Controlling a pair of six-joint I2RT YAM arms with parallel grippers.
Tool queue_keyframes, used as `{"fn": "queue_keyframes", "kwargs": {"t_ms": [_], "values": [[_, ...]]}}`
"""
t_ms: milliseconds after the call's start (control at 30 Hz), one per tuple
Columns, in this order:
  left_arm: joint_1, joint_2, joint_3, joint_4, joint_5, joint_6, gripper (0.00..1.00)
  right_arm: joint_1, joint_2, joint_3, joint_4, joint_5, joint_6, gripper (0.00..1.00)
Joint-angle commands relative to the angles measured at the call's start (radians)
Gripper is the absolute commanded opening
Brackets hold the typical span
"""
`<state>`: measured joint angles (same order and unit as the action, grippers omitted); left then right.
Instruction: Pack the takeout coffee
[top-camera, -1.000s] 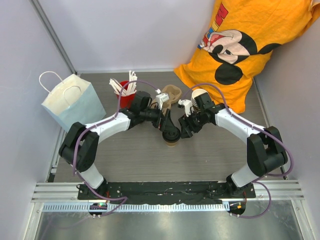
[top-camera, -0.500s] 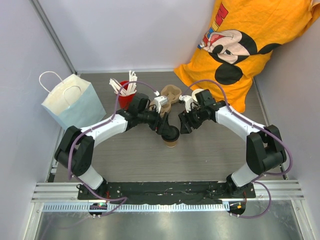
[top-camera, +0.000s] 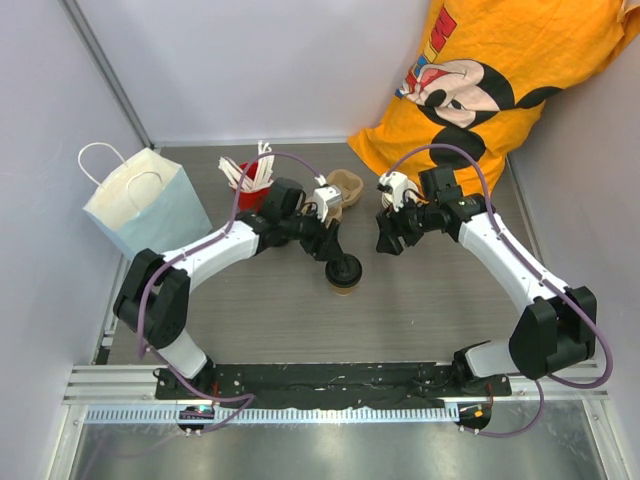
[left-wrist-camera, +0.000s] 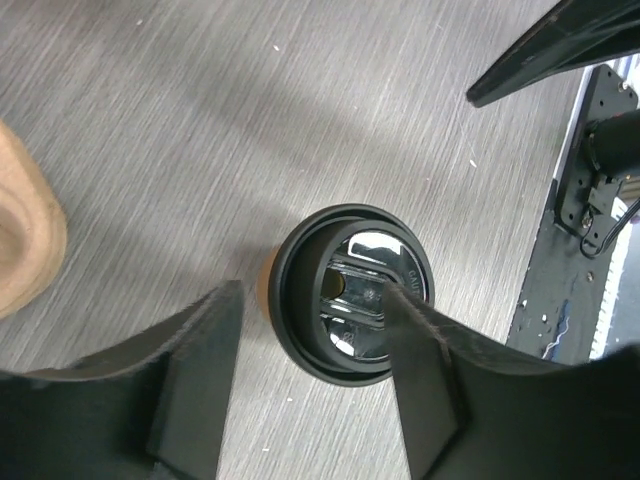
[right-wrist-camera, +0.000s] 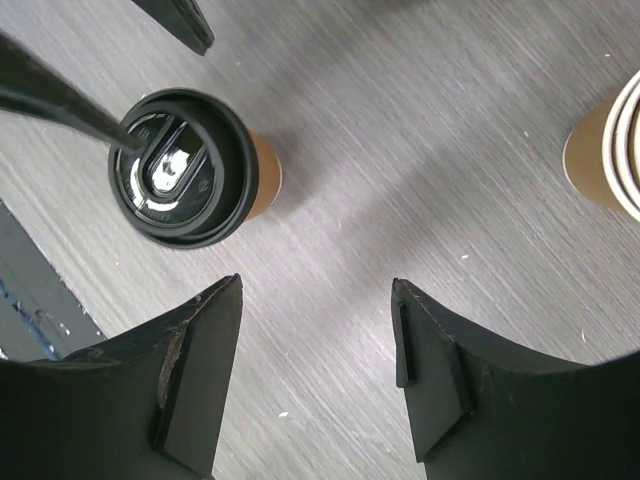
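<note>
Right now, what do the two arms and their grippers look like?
The left arm and right arm have white links and bulky black joints, with a purple cable looping along each. The left gripper and right gripper are black, each with two broad wedge-shaped fingers.

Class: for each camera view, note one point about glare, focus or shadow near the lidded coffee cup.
Left wrist: glare at the centre of the black lid; fingers of the left gripper dark, soft-edged. Right wrist: same glare; soft shadow beside the kraft cup. Top external: even, soft light.
</note>
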<state>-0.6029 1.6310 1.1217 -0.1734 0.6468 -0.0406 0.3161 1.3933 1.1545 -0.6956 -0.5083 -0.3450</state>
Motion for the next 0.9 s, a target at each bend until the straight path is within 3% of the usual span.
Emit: {"fn": "queue_keyframes", "kwargs": {"t_ms": [0, 400, 600, 733, 833, 867], "values": [[-0.027, 0.018, 0.050, -0.026, -0.004, 0.088, 0.58, -0.009, -0.036, 0.045, -0.054, -0.032, -0.037, 0.66], [-0.072, 0.059, 0.112, -0.110, -0.078, 0.237, 0.35, -0.014, -0.140, 0.105, -0.147, -0.078, -0.060, 0.66], [-0.078, 0.052, 0.109, -0.124, -0.108, 0.248, 0.25, -0.014, -0.162, 0.097, -0.154, -0.084, -0.060, 0.66], [-0.093, 0.038, 0.099, -0.126, -0.148, 0.239, 0.24, -0.014, -0.166, 0.106, -0.154, -0.085, -0.058, 0.66], [-0.115, 0.035, 0.090, -0.117, -0.208, 0.214, 0.21, -0.014, -0.169, 0.111, -0.154, -0.093, -0.055, 0.66], [-0.123, 0.035, 0.087, -0.115, -0.261, 0.194, 0.16, -0.014, -0.169, 0.111, -0.154, -0.095, -0.054, 0.66]]}}
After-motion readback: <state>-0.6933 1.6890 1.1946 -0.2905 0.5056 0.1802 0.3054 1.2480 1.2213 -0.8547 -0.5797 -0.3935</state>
